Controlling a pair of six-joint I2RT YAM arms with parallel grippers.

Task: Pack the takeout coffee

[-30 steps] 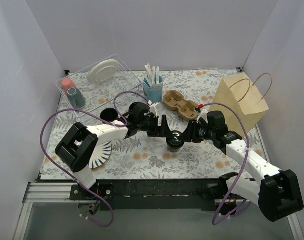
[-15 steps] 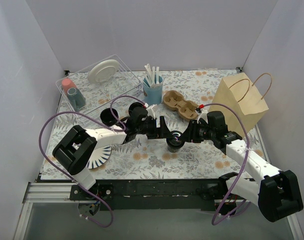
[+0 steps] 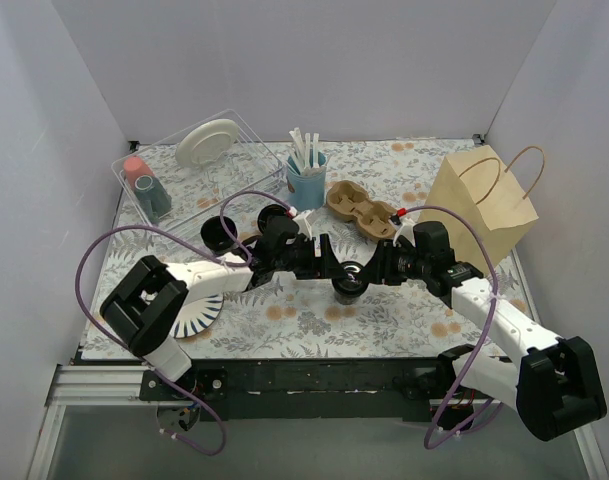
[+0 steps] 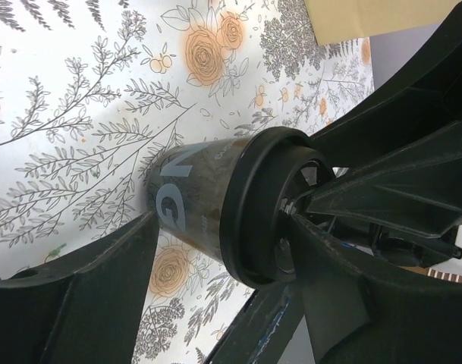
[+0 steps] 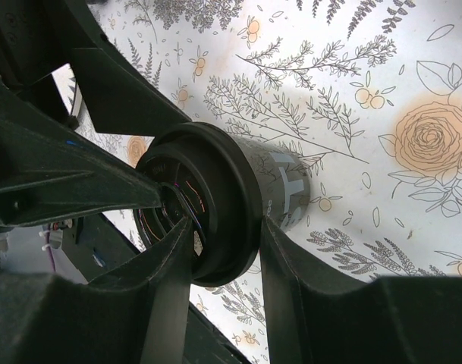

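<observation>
The takeout coffee [image 3: 348,282], a small black cup with a black sip lid, stands upright at the middle of the floral mat. My left gripper [image 3: 336,270] reaches it from the left and my right gripper [image 3: 365,272] from the right. In the left wrist view one finger [image 4: 102,288] rests against the cup's body [image 4: 189,201] and the other lies on the lid [image 4: 249,205]. In the right wrist view the gripper [image 5: 223,239] pinches the lid's rim [image 5: 231,197], one finger across the lid top, one finger [image 5: 299,288] outside. The brown paper bag [image 3: 481,205] stands at the far right.
A cardboard cup carrier [image 3: 361,210] lies behind the cup. A light blue cup with white sticks [image 3: 306,176] stands behind it. A lidless black cup [image 3: 216,231] sits behind the left arm. A clear bin [image 3: 252,150] with a plate is back left. A patterned plate [image 3: 200,307] lies under the left arm.
The left arm's wrist and forearm have shifted a little toward me and lower. Both grippers and the cup stay in about the same place.
</observation>
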